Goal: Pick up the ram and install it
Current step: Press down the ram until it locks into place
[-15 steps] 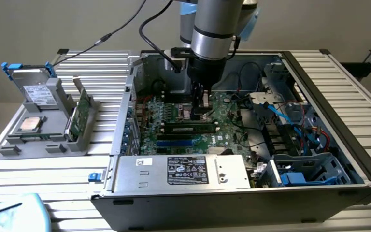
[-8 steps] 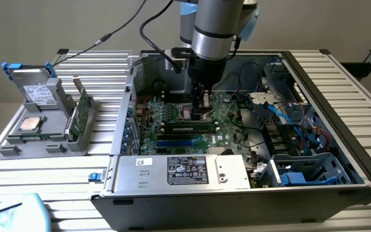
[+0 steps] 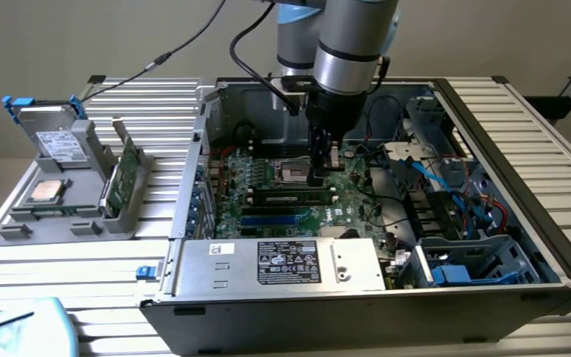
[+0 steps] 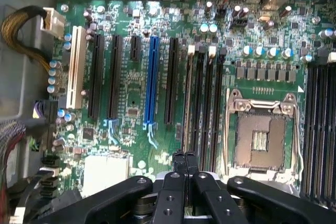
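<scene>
The ram (image 3: pixel 288 198), a dark stick with black chips, lies along one of the black memory slots on the green motherboard (image 3: pixel 228 212) inside the open computer case. In the wrist view the ram (image 4: pixel 187 98) shows edge-on as a thin tan line in the slot nearest the long card slots. My gripper (image 3: pixel 317 177) reaches down into the case over one end of that slot. Its black fingers are pressed together with nothing between them, and the gripper (image 4: pixel 184 160) hangs right above the end of the stick. Whether the tips touch the stick I cannot tell.
The empty processor socket (image 4: pixel 260 140) lies beside the memory slots. A silver power supply (image 3: pixel 280 262) fills the case's front, with cables and blue drive bays at the exterior view's right. A grey fixture (image 3: pixel 68 216) at the left holds a processor chip (image 3: pixel 47 192), a drive and a green circuit stick (image 3: pixel 117 182).
</scene>
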Motion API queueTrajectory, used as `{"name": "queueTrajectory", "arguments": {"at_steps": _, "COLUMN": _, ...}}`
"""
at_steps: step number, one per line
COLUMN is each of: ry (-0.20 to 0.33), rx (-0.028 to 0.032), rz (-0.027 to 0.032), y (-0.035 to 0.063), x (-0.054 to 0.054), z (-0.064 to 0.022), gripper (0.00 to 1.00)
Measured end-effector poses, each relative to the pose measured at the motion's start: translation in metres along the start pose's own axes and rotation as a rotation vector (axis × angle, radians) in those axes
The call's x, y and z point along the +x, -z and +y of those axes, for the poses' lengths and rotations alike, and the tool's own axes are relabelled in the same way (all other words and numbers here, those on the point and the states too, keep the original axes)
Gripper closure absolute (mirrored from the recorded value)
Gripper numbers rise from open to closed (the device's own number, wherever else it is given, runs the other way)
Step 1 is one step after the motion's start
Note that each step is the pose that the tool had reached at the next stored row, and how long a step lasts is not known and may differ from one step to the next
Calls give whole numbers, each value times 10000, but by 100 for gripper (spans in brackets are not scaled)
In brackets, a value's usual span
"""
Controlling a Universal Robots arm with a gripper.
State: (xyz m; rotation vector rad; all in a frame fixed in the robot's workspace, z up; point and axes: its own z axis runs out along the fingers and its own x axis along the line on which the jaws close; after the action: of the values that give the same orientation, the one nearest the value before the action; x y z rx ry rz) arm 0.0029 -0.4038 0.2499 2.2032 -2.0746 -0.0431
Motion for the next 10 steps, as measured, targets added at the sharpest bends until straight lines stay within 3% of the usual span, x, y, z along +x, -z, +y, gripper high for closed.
{"name": "queueTrajectory", "arguments": {"at_steps": 5, "ry": 7, "rx": 2, "rz": -18, "y": 0, "x": 9, "z": -38, "gripper": 89}}
{"name": "queueTrajectory", "arguments": {"at_steps": 10, "ry": 8, "rx": 6, "rz": -16, "y": -84, "x": 2, "z": -48, "gripper": 89}}
